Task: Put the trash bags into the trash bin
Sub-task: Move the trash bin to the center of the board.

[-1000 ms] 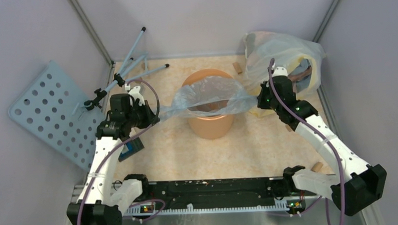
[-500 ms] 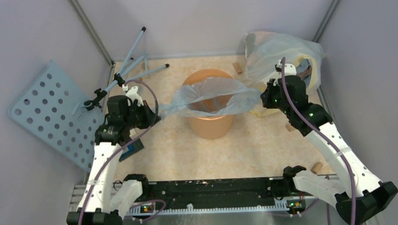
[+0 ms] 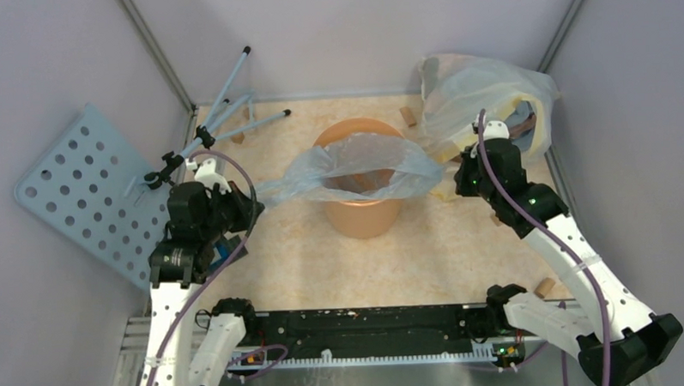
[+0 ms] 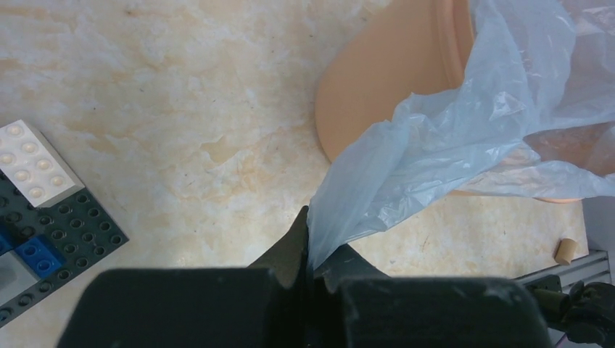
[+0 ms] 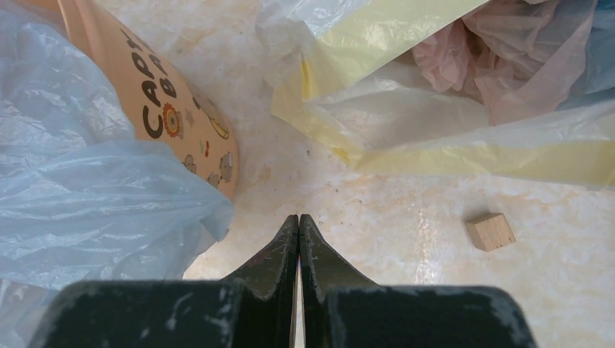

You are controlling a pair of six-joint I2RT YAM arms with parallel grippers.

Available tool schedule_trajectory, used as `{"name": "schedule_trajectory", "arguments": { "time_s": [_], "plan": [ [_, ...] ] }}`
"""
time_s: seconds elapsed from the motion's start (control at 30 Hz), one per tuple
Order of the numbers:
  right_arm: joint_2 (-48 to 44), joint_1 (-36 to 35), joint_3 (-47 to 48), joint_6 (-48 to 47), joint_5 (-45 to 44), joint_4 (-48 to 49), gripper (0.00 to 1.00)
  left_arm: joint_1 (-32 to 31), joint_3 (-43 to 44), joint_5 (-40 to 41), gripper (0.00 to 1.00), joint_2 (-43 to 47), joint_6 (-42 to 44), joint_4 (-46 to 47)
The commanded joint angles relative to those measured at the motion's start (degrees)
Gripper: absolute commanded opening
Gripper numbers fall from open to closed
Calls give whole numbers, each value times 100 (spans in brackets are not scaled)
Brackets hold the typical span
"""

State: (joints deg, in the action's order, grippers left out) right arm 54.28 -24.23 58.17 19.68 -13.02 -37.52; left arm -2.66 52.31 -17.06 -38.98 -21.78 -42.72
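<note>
Marbled beige tabletop (image 3: 281, 264) from above: trash bag (image 3: 355, 162) drapes across the orange trash bin (image 3: 361, 211), not yet pushed in. Left wrist: left gripper (image 4: 307, 245) is clamped on the bag's corner. Right wrist: right gripper (image 5: 298, 230) is closed and empty beside the bag. A second ago it held that edge taut. Next move, likely: regrasp, tuck inside.
</note>
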Motion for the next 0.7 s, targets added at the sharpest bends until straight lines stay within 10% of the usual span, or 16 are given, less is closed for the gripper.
{"name": "schedule_trajectory", "arguments": {
  "time_s": [0.0, 0.1, 0.2, 0.3, 0.67],
  "plan": [
    [-59, -3, 335, -23, -234, 87, 0, 28, 487, -198, 0, 63, -80, 99],
    [-163, -4, 358, -19, -77, 54, 0, 28, 459, -576, 0, 153, -83, 166],
    [-348, -4, 245, 2, 760, 135, 44, 28, 291, -806, 0, 241, -139, 291],
    [-605, -10, 122, 293, 1596, 293, 60, 28, 133, -913, 0, 185, -164, 337],
    [-838, -4, -999, 2181, 3447, 1830, 82, 28, -50, -771, 0, 117, -195, 497]
  ]
}}
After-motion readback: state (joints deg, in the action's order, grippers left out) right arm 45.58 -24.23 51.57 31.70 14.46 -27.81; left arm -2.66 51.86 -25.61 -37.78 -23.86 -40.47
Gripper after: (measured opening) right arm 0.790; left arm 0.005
